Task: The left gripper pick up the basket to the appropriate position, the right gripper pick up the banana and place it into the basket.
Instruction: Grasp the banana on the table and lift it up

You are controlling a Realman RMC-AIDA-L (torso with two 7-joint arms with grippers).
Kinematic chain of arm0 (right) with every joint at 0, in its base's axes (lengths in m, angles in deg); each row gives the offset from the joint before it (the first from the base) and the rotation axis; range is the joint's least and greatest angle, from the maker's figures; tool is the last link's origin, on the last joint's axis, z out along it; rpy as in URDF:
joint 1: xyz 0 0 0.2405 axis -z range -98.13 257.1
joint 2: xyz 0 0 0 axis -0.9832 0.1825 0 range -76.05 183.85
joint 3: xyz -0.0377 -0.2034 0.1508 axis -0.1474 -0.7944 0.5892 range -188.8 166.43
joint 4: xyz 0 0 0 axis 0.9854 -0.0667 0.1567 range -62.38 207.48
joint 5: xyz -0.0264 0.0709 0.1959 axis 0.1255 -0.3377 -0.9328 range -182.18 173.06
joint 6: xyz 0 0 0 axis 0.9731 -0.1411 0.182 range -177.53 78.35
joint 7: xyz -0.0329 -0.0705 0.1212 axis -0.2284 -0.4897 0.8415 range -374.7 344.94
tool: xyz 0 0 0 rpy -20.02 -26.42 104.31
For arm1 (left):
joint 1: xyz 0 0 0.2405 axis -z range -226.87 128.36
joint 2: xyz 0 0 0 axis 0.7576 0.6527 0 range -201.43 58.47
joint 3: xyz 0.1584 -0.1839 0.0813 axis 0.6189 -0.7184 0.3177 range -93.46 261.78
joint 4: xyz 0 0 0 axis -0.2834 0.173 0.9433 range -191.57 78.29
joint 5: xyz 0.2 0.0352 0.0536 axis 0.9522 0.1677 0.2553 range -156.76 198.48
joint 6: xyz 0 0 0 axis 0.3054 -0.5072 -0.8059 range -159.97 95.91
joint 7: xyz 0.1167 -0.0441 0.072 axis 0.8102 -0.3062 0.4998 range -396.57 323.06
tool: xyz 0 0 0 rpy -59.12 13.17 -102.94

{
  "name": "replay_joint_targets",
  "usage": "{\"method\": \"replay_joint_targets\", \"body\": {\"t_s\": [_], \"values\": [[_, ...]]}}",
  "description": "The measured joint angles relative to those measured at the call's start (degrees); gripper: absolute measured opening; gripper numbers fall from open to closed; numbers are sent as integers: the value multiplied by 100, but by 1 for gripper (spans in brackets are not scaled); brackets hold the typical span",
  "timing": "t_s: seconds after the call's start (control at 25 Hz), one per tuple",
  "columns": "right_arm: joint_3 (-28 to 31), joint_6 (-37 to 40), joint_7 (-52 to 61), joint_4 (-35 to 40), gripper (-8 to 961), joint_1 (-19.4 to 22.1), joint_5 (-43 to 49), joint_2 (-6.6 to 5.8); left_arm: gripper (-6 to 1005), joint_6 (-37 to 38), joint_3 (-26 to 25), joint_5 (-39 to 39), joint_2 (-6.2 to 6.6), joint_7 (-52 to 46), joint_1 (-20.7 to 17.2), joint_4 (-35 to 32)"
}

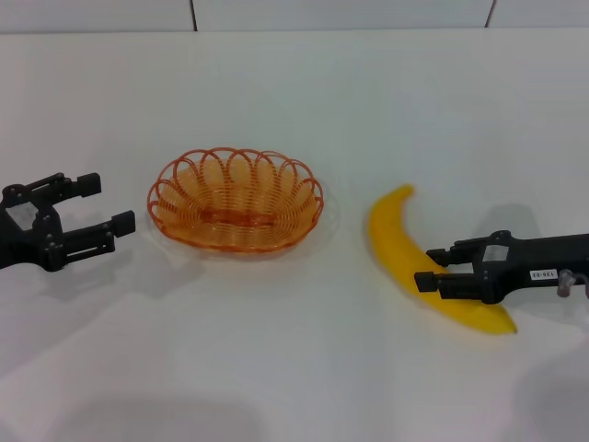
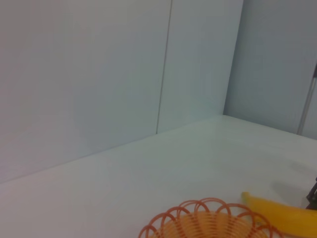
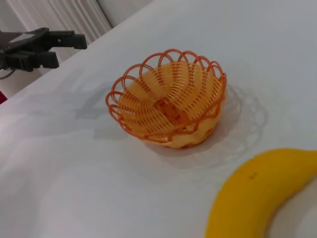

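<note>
The orange wire basket [image 1: 236, 200] stands on the white table, left of centre. It also shows in the left wrist view [image 2: 213, 224] and the right wrist view [image 3: 168, 104]. It holds nothing. My left gripper [image 1: 106, 203] is open, just left of the basket and apart from it; it also shows in the right wrist view [image 3: 39, 47]. The yellow banana [image 1: 396, 244] lies on the table to the right of the basket, and also shows in both wrist views [image 2: 290, 217] [image 3: 257, 198]. My right gripper [image 1: 433, 267] is open, with its fingers over the banana's middle.
The white table [image 1: 294, 368] runs to a pale wall [image 1: 294, 14] at the back. A panelled wall and a corner show in the left wrist view [image 2: 163, 64]. Nothing else stands on the table.
</note>
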Motion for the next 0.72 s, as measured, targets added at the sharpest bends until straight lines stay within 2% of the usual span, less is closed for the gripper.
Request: {"method": "replay_joint_targets", "body": {"t_s": [0.12, 0.32, 0.72], "values": [[7, 6, 5, 3, 586, 0, 0, 0, 810, 9, 0, 0, 3, -1, -3, 0], [7, 8, 64, 3, 487, 0, -6, 0, 809, 70, 0, -20, 9, -1, -3, -1], [79, 263, 84, 114, 468, 66, -352, -22, 809, 73, 0, -20, 23, -17, -3, -1]]}}
